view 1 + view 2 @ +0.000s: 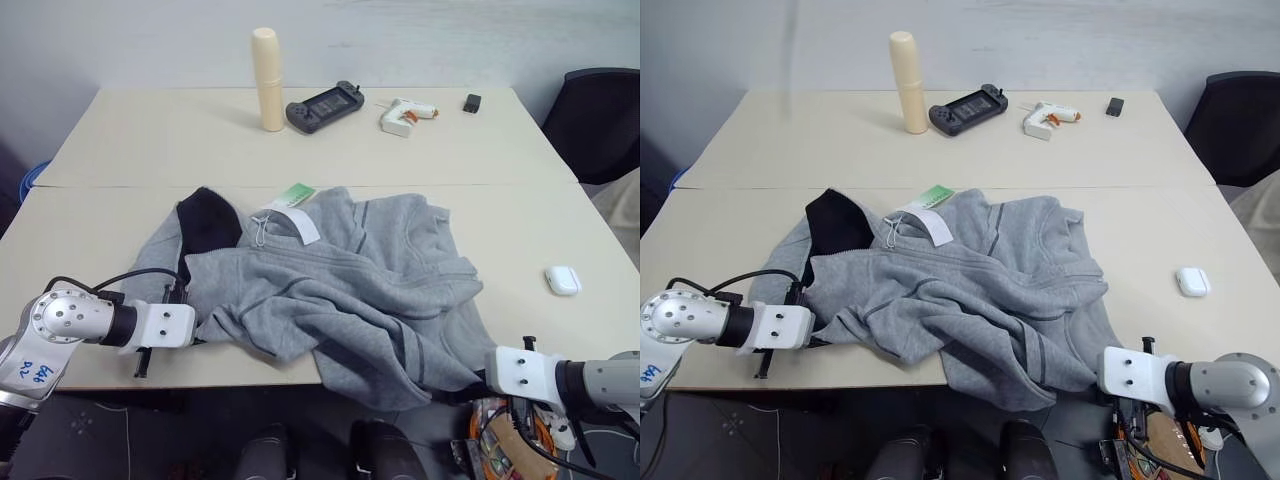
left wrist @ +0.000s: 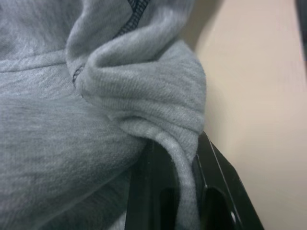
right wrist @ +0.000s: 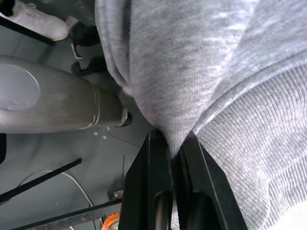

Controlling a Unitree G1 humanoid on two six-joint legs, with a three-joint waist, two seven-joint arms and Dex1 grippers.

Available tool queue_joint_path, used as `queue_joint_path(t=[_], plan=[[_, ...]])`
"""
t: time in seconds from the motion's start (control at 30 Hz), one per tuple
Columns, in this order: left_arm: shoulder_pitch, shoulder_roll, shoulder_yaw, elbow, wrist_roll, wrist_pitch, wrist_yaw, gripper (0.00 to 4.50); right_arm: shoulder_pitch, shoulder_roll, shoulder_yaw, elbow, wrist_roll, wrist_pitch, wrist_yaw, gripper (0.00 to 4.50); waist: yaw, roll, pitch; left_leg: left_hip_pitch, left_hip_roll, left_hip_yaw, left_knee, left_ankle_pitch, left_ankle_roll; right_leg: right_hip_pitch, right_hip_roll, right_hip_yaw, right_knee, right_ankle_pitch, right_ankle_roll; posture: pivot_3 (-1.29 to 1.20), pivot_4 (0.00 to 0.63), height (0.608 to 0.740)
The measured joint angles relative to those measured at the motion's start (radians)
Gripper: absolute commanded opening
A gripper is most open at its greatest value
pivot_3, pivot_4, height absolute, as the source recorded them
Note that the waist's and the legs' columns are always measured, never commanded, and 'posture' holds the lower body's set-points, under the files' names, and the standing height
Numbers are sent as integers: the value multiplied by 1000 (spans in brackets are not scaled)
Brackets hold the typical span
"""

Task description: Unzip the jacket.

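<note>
Grey crumpled fleece jacket (image 1: 340,290)

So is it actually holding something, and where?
Yes, the jacket. The left hand pinches a fold at its near left edge; the right hand pinches the hem hanging off the table's front.

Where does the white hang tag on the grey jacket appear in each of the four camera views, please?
Left eye view: the hang tag lies on the jacket by the dark collar, above picture centre.
Right eye view: the tag sits by that collar, again above centre.
Left wrist view: not in it; grey fleece pinched in the left claw.
Right wrist view: not in it; fleece pinched in the right claw.
Shared landmark: the jacket's grey fleece.
</note>
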Motion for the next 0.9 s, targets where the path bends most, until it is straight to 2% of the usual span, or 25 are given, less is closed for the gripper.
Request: queue_joint_path(t=[0.03,0.27,0.4,0.5,0.53,0.63,0.73,0.8,0.9], plan=[[7,0,4,-2,-7,11,-4,910,0,0,0,-2,4,6,0,770,0,0,0,0,0,0,0,0,0,0,0,0,0,0,0,0,150,740],[47,3,33,-37,-46,92,-23,3037,-52,-25,-26,-25,81,73,58,3093,0,1,0,0,1,0,0,0,0,0,0,1,0,0,0,0,150,740],[73,25,74,-68,-185,242,-106,4266,-259,-41,-70,-20,258,205,97,4462,-6,1,0,0,2,0,0,0,-1,-1,1,0,0,-1,-1,0,150,740],[-49,70,126,-65,-379,418,-220,4266,-591,-42,-61,18,478,371,102,4462,-6,2,4,-2,3,-3,2,1,-3,-2,0,-1,2,-1,-3,0,150,740],[-129,92,139,-50,-433,473,-255,4266,-728,-27,-29,51,517,420,91,4462,-4,2,4,-2,3,-4,2,1,-4,-3,0,-2,2,-2,-4,0,150,740],[-365,98,157,4,-523,578,-298,4266,-1015,74,88,159,537,525,14,4462,-1,3,3,-1,1,-4,1,1,-5,-2,0,-3,3,-3,-6,0,150,740],[-580,16,79,97,-534,659,-295,4266,-1200,218,245,362,424,556,-94,4462,-2,3,3,-6,0,1,4,3,-3,-6,3,-2,7,-3,-6,0,150,740],[-698,-42,19,150,-523,685,-293,4266,-1307,298,357,534,295,499,-152,4462,-4,1,2,-18,-3,5,6,6,-1,-22,5,-1,18,-2,-3,0,150,740],[-777,-92,-48,228,-447,644,-293,4266,-1409,395,478,815,130,379,-190,4462,-7,1,3,-18,-6,9,4,8,1,-25,5,-3,20,-2,-1,0,150,740]])
